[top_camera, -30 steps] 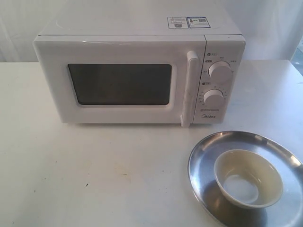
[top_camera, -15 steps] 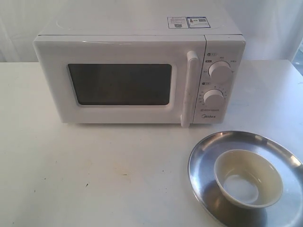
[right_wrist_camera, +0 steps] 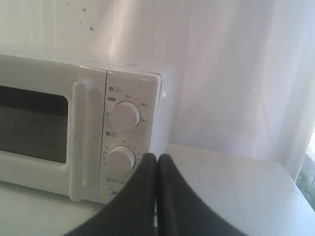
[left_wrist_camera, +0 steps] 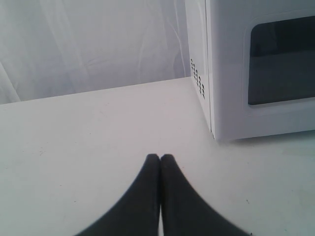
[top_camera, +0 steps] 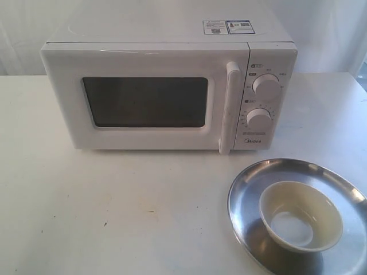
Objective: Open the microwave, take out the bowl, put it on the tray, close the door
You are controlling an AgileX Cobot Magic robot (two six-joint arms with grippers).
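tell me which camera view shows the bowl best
The exterior view: the bowl sits whole and unobstructed on the tray, its pale inside visible. The left and right wrist views miss it entirely, facing the microwave instead.

A white counter (top_camera: 114,212) spreads wide here, matte and faintly scuffed, brighter toward its far side. Two things rest directly on it. The microwave (top_camera: 166,97) stands at 12 o'clock, square on its base near the back edge, its front facing out over the open surface, with a thin shadow under its lower edge. The tray (top_camera: 243,206) lies flat at 5 o'clock, its shiny steel partly cut off at the right and lower edges of the exterior view. Its raised rim is near the microwave's front right corner but apart from it, with a strip of bare counter between. Toward 7 o'clock a tiny dark speck (top_camera: 105,223) marks the surface
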